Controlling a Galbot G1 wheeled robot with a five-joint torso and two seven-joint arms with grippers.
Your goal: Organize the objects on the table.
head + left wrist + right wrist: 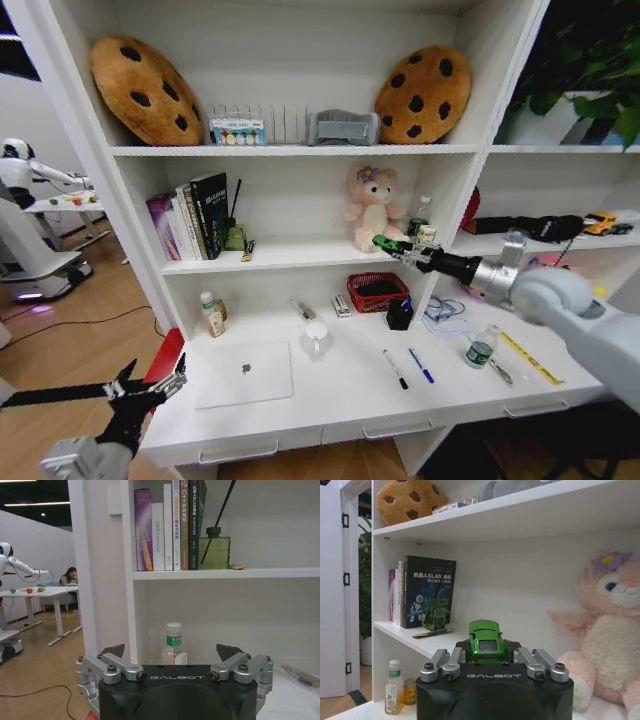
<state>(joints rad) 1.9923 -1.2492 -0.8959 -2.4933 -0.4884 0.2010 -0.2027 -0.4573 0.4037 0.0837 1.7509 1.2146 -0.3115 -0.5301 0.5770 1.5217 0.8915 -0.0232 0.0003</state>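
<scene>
Two pens — one black, one blue — lie right of the laptop on the table. Right gripper pinches one green toy car beside the pink plush; left gripper spread.

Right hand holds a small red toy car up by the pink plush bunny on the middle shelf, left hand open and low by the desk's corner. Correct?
Not quite: the small toy car in the right hand is green, as the right wrist view shows. The rest stands.
</scene>
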